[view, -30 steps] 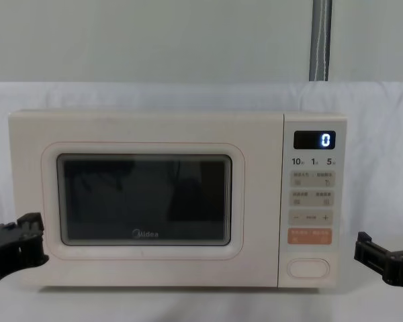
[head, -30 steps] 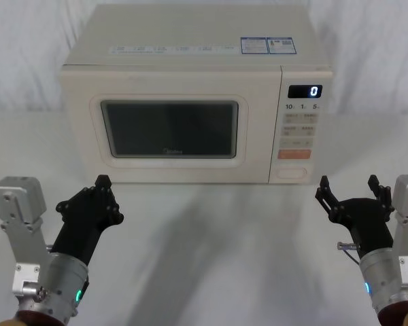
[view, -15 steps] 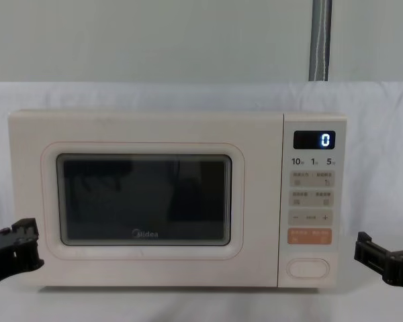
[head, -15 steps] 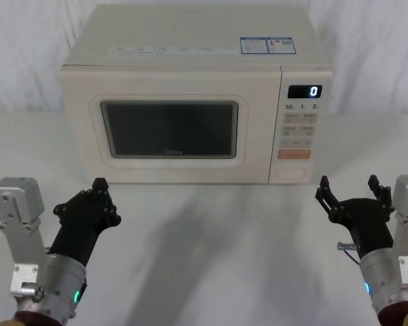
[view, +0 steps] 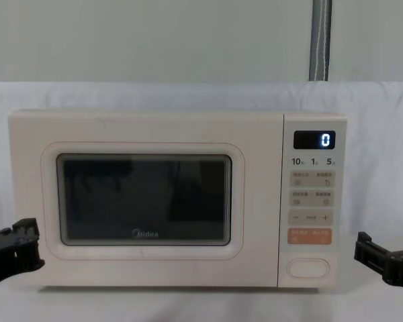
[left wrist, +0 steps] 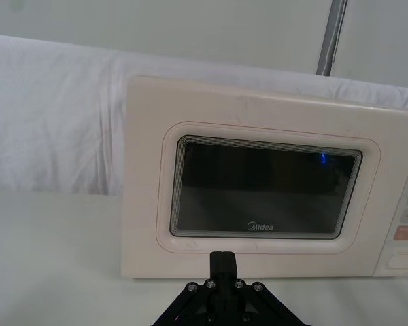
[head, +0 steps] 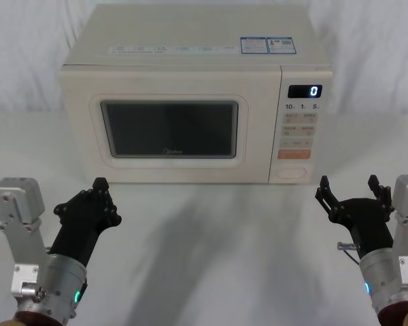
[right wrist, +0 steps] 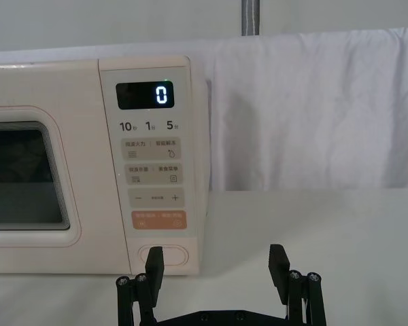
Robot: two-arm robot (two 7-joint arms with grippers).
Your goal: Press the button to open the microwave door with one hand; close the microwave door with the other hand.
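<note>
The microwave door (head: 170, 129), marked "Midea", sits flush and closed ahead of both jaws; the display (head: 304, 91) reads "0". Left gripper (head: 98, 187) jaws are pressed together, empty. Right gripper (head: 347, 185) jaws are spread wide, empty, before the oval button (right wrist: 164, 256).

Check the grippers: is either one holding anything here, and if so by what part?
Nothing is held. The left gripper is shut on nothing and the right gripper is open; both hover over the table, short of the microwave door, which is closed.
</note>
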